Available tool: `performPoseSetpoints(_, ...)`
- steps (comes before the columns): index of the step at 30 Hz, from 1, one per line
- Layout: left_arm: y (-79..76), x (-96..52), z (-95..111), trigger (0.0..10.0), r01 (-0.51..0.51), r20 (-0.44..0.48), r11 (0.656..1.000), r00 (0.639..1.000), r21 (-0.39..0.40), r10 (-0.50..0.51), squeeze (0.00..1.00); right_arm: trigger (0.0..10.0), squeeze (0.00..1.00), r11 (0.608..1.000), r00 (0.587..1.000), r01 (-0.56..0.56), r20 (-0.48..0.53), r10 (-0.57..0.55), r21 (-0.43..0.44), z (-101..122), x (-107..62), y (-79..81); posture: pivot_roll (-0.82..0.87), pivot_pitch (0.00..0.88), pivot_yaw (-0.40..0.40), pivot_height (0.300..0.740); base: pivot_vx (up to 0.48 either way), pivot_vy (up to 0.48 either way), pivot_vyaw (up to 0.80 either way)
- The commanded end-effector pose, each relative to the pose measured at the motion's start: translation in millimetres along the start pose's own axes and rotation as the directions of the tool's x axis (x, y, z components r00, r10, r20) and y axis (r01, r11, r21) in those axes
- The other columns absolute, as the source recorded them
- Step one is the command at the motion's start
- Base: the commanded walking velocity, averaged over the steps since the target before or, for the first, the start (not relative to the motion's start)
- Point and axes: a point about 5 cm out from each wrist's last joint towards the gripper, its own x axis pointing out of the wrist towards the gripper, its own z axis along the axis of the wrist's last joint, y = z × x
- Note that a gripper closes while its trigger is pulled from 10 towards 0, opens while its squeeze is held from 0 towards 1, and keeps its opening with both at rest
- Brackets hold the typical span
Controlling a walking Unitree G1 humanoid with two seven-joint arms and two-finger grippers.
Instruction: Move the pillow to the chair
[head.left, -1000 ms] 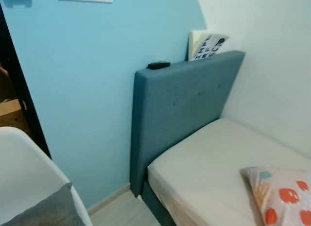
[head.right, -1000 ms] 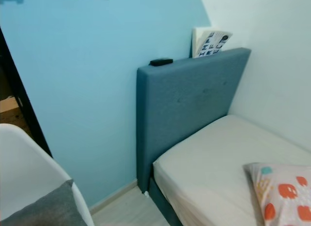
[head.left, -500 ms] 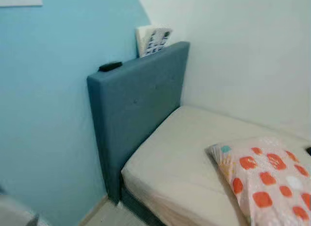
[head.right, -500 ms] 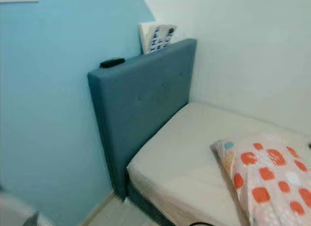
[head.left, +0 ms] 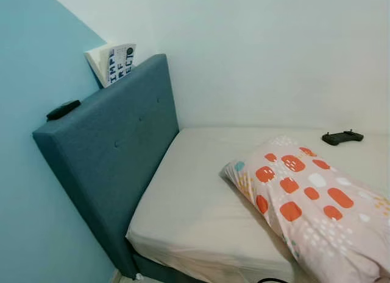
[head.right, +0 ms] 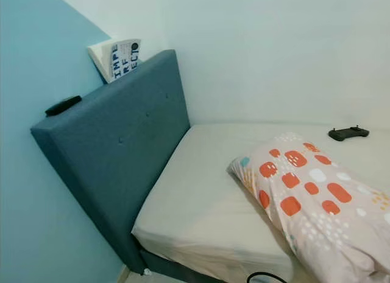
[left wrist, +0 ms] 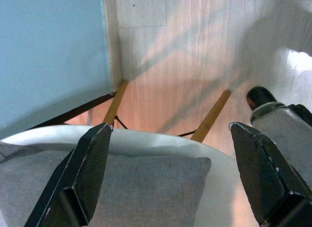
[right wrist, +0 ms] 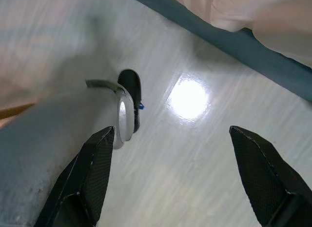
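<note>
A pink pillow with orange and white spots lies on the beige mattress at the right, running off the lower right corner of the eye views. In the left wrist view my left gripper hangs open above a white chair with wooden legs and a grey cushion on its seat. My right gripper hangs open over the pale floor beside the bed's blue base.
A blue upholstered headboard stands at the left against a light blue wall, with a black remote on top and a book behind it. A black game controller lies on the mattress by the white wall. A black cable loops at the mattress's near edge.
The camera has swung to the right: the chair has left the eye views, the headboard has slid left, and more of the pillow and the controller have come into sight.
</note>
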Motion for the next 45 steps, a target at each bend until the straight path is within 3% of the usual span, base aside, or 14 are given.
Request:
performPoseSetpoints(1, -0.4, 0.0, -1.2, 10.0, 0.005, -0.010, 1.000, 1.000, -0.005, -0.005, 0.00, 10.0, 0.00, 1.000, 1.000, -0.002, 0.031, 0.003, -0.009, 10.2, 0.3, -0.7, -0.17, 0.017, 0.113, 0.740, 0.000, 0.000, 0.00)
performPoseSetpoints(4, -2.5, 0.5, 2.5, 10.0, 0.006, -0.002, 0.999, 1.000, -0.041, -0.006, 0.00, 10.0, 0.00, 0.989, 0.999, -0.004, 0.037, 0.009, -0.146, 16.8, 0.4, -0.8, -0.16, 0.012, 0.099, 0.740, 0.000, 0.000, 0.00)
performPoseSetpoints(12, -2.6, 0.6, 4.1, 10.0, -0.005, 0.003, 0.995, 1.000, -0.103, 0.005, 0.00, 10.0, 0.00, 0.986, 0.996, 0.012, 0.092, 0.003, -0.167, 43.8, -0.1, -2.4, -0.09, 0.000, 0.034, 0.740, 0.000, 0.000, 0.00)
performPoseSetpoints(18, -1.0, -1.0, -11.1, 10.0, -0.028, -0.029, 0.988, 0.999, -0.153, 0.024, 0.00, 10.0, 0.00, 0.970, 0.992, -0.033, 0.109, 0.061, -0.242, 53.8, -0.1, 14.6, -0.06, 0.000, 0.001, 0.740, 0.000, 0.000, 0.00)
performPoseSetpoints(21, 1.3, -2.5, -21.8, 10.0, -0.044, -0.055, 0.985, 0.998, -0.167, 0.036, 0.00, 10.0, 0.00, 0.979, 0.993, -0.081, 0.067, 0.095, -0.190, 42.3, 0.6, 22.0, -0.07, 0.000, -0.023, 0.740, 0.000, 0.000, -0.77)
performPoseSetpoints(27, 5.2, -3.3, -25.5, 10.0, -0.074, -0.066, 0.974, 0.996, -0.213, 0.061, 0.00, 10.0, 0.00, 0.987, 0.995, -0.092, 0.029, 0.096, -0.131, 24.1, 1.0, 20.7, -0.05, 0.000, -0.020, 0.740, 0.000, 0.000, -0.77)
performPoseSetpoints(29, 8.5, -2.8, -20.6, 10.0, -0.080, -0.048, 0.972, 0.996, -0.223, 0.071, 0.00, 10.0, 0.00, 0.996, 0.995, -0.092, 0.027, 0.091, 0.022, 14.2, 0.9, 19.2, -0.05, 0.000, 0.002, 0.740, 0.000, 0.000, -0.77)
performPoseSetpoints(30, 8.5, -2.8, -20.6, 10.0, -0.080, -0.048, 0.972, 0.996, -0.223, 0.071, 0.00, 10.0, 0.00, 0.996, 0.995, -0.092, 0.027, 0.091, 0.022, 14.2, 0.9, 19.2, -0.05, 0.000, 0.002, 0.740, 0.000, 0.000, -0.77)
performPoseSetpoints(32, 10.7, -2.3, -15.7, 10.0, -0.080, -0.034, 0.974, 0.997, -0.211, 0.074, 0.00, 10.0, 0.00, 0.982, 0.996, -0.086, 0.029, 0.082, 0.171, 6.0, 0.7, 18.7, -0.04, 0.000, 0.020, 0.740, 0.000, 0.000, -0.77)
performPoseSetpoints(33, 10.7, -2.3, -15.7, 10.0, -0.080, -0.034, 0.974, 0.997, -0.211, 0.074, 0.00, 10.0, 0.00, 0.982, 0.996, -0.086, 0.029, 0.082, 0.171, 6.0, 0.7, 18.7, -0.04, 0.000, 0.020, 0.740, 0.000, 0.000, -0.77)
performPoseSetpoints(35, 15.4, -2.3, -12.8, 10.0, -0.078, -0.025, 0.980, 0.997, -0.182, 0.075, 0.00, 10.0, 0.00, 0.954, 0.996, -0.086, 0.034, 0.079, 0.289, -0.7, 0.3, 22.6, -0.05, 0.000, 0.052, 0.740, 0.000, 0.000, -0.78)
performPoseSetpoints(37, 17.5, -2.5, -12.8, 10.0, -0.078, -0.024, 0.983, 0.997, -0.167, 0.075, 0.00, 10.0, 0.00, 0.940, 0.996, -0.091, 0.039, 0.082, 0.328, -2.8, 0.1, 25.6, -0.06, 0.000, 0.060, 0.740, 0.000, 0.000, -0.78)
performPoseSetpoints(39, 19.0, -2.5, -12.0, 10.0, -0.071, -0.022, 0.989, 0.997, -0.129, 0.068, 0.00, 10.0, 0.00, 0.955, 0.995, -0.103, 0.037, 0.097, 0.277, -5.0, -0.3, 32.4, -0.08, 0.000, 0.073, 0.740, 0.000, 0.000, -0.78)
performPoseSetpoints(45, 16.8, -2.1, -9.8, 10.0, -0.063, -0.019, 0.991, 0.998, -0.118, 0.061, 0.00, 10.0, 0.00, 0.960, 0.994, -0.108, 0.037, 0.101, 0.258, -8.1, -0.6, 34.4, -0.09, 0.000, 0.077, 0.740, 0.000, 0.000, -0.26)
